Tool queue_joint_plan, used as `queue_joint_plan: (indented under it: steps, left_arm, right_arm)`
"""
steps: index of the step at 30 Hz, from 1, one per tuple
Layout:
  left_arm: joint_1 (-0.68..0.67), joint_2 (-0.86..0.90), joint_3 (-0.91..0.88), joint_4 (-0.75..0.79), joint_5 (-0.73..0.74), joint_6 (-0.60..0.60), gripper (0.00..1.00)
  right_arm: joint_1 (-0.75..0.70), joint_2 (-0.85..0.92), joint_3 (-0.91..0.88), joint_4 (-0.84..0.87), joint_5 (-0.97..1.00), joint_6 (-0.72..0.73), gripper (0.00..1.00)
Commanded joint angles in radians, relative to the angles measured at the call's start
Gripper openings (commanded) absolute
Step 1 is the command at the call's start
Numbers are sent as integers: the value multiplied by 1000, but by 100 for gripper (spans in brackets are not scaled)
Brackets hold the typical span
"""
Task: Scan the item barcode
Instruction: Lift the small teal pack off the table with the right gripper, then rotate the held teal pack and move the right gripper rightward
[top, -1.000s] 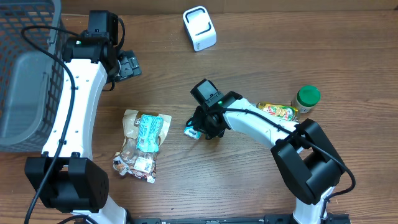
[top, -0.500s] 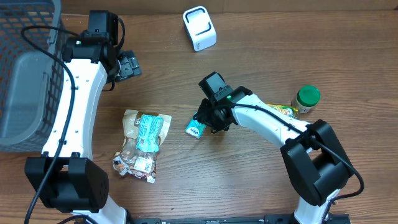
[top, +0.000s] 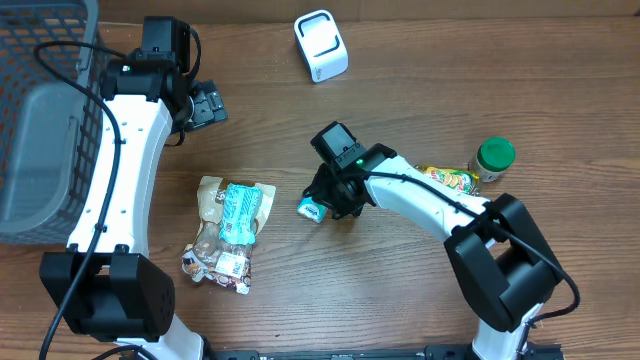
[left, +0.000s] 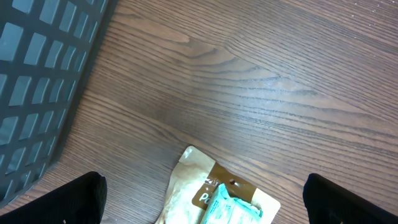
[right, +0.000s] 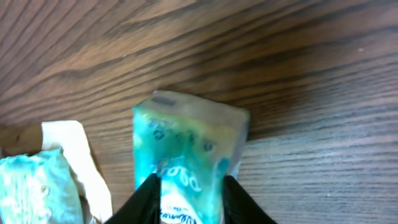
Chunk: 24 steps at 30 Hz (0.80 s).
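The item is a small teal packet (top: 311, 209), which sits between the jaws of my right gripper (top: 325, 201) at the middle of the table. In the right wrist view the packet (right: 186, 149) sticks out ahead of the gripper (right: 189, 196), whose black fingers (right: 146, 200) press on both its sides. Whether it rests on the wood I cannot tell, and no barcode shows. The white scanner (top: 321, 45) stands at the far edge, well away from the packet. My left gripper (top: 207, 105) hovers open at the far left, holding nothing (left: 205, 208).
A brown snack bag (top: 215, 240) with a teal pack (top: 240, 207) on it lies left of the item; both show in the left wrist view (left: 186, 190). A grey basket (top: 40, 110) fills the left edge. A green-lidded jar (top: 493, 157) and yellow packet (top: 447, 178) sit at right.
The right wrist swung a little to the right and came back, with the teal packet kept in its jaws at about the same spot. The left arm has not moved.
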Motion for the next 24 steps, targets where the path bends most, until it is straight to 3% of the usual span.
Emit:
queue_joint_plan:
  steps: [1,24]
  left_arm:
    - [1,-13,9,-1,4,14,100]
    - [1,-13,9,-1,3,14,100]
  right_arm:
    - [1,11,-10,1,26,23,26]
    - [19,14,-10,-11,68,110,25]
